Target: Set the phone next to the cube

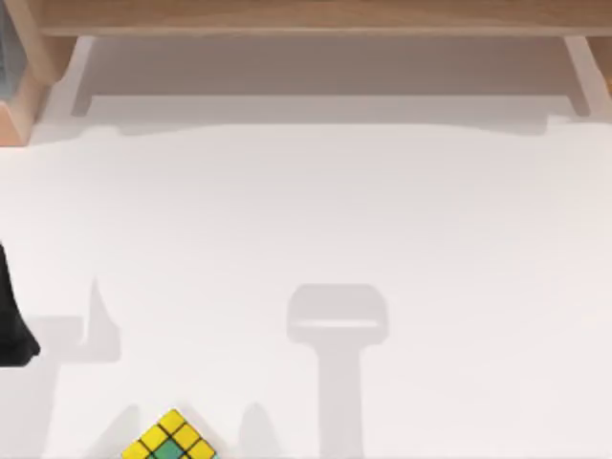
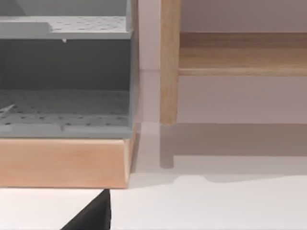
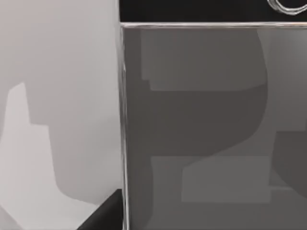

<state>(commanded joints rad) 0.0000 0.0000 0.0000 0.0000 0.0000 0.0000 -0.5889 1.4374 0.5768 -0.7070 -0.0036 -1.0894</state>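
The cube (image 1: pixel 170 440), a small puzzle cube with a black grid and yellow and green stickers, sits at the table's near edge, left of centre, partly cut off by the top view's border. The phone (image 3: pixel 206 124) appears very close in the right wrist view as a large grey glossy slab with a silver edge, a black band and a lens ring (image 3: pixel 288 5). A black part of my right gripper (image 3: pixel 108 211) shows right beside the phone's edge. My left arm (image 1: pixel 10 325) is at the table's left edge, and a black part of its gripper (image 2: pixel 91 215) shows above the white tabletop.
A wooden shelf frame (image 1: pixel 306 19) runs along the table's far side. In the left wrist view, a grey perforated rack (image 2: pixel 64 76) on a wooden base (image 2: pixel 62 163) stands beside a wooden post (image 2: pixel 169 62). A boxy shadow (image 1: pixel 337 316) falls on the table's middle.
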